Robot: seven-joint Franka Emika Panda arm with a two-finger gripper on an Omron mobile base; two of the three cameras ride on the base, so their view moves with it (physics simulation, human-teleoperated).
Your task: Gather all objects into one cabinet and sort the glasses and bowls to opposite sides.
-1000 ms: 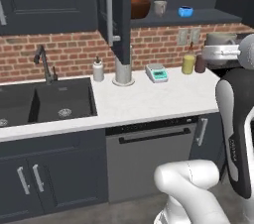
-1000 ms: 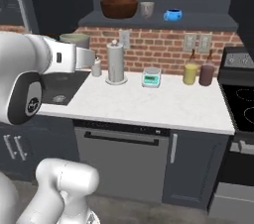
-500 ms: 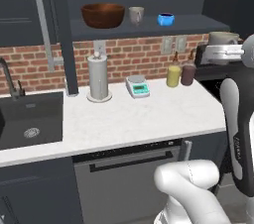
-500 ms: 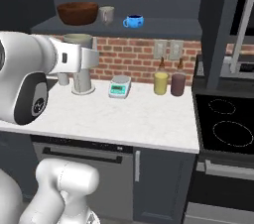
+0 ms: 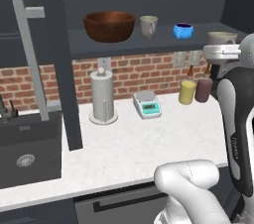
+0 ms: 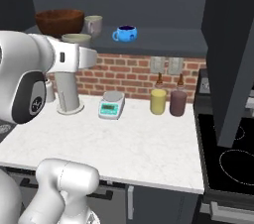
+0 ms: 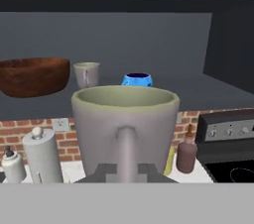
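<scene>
Gripper (image 7: 126,171) pinching the held mug (image 7: 125,129) by its handle, short of the shelf (image 7: 198,91) with wooden bowl (image 7: 32,75)

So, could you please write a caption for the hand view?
Hand carrying a beige mug toward a shelf holding a wooden bowl, another mug and a blue mug.

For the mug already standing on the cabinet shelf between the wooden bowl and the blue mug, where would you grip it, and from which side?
Grip the shelf mug by its rim or wall, coming from the open front. It stands upright, the wooden bowl sits close beside it, and the blue mug leaves more room on the other side.
</scene>
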